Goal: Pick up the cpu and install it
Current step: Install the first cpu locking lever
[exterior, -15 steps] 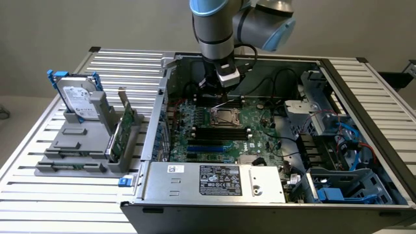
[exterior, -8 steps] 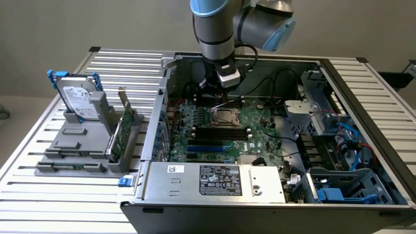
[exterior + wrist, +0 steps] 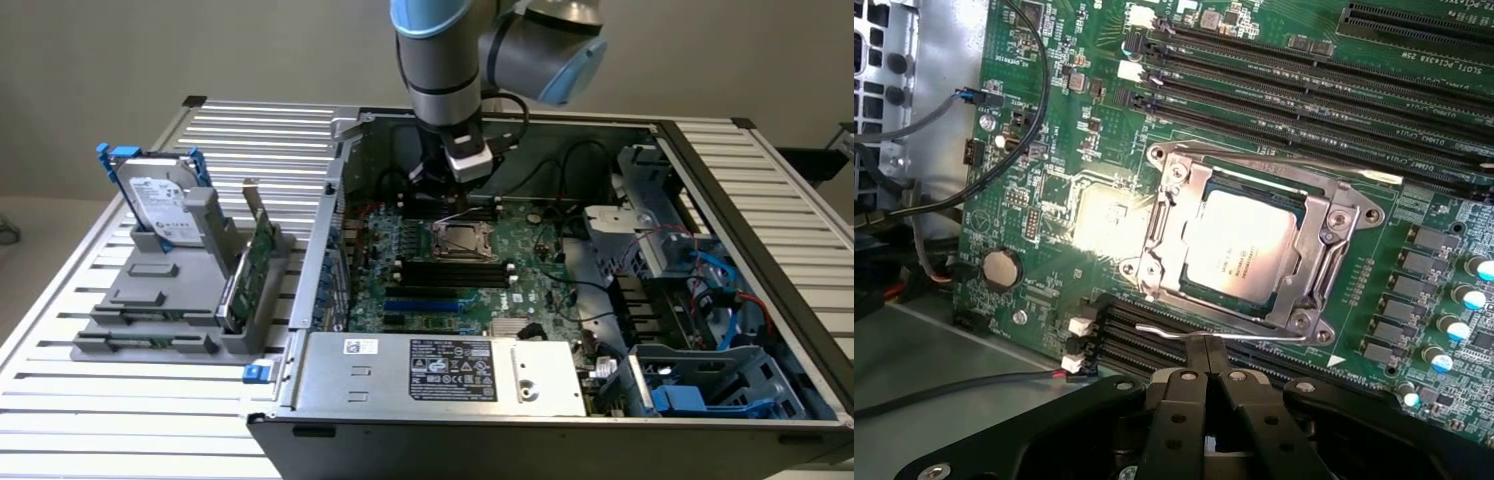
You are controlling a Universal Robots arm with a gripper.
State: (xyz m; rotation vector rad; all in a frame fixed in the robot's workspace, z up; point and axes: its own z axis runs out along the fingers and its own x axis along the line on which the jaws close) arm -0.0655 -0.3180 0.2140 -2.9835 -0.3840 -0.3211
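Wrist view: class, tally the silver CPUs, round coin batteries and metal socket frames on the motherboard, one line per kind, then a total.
CPU: 1
Coin battery: 1
Socket frame: 1
Total: 3

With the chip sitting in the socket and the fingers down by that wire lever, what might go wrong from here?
1. The gripper, shut, sits right at the thin retention lever; a sideways slip could bend it or scrape the memory slots beneath.
2. The cpu lies inside the socket frame; whether it sits fully flat is unclear, so clamping it could damage the contacts.
3. Loose black cables run near the board's edge and might snag the arm.
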